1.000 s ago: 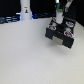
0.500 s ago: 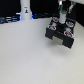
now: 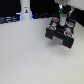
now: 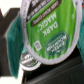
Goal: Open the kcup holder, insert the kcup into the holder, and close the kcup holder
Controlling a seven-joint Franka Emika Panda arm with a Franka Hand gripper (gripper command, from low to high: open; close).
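My gripper (image 3: 64, 15) hung over the far end of the kcup holder (image 3: 61, 34), at the exterior view's right, near the back of the white surface (image 3: 30, 57). The kcup holder was a black boxy unit sitting flat on the surface, pale and reddish pod tops showing in its upper face, light marks on its front. In the exterior view a small white cylinder with a green bit sat right under my gripper, just above the holder's top; that was the kcup (image 4: 54, 27). Too blurry there to say if it touched the holder or sat in a slot. Wrist view was filled by the kcup's green lid, white print reading "DARK MAGIC", white rim around it, tilted in frame and very close to the camera. Beside it a second pod (image 4: 31, 64) with a pale top lay lower down, next to dark holder parts. My gripper looked narrowed onto the kcup, holding it; the teal finger pads were clearly visible on both sides of it in the wrist view. A white bottle-like thing (image 3: 25, 11) stood at the back edge, well apart from the holder, toward the exterior view's left.
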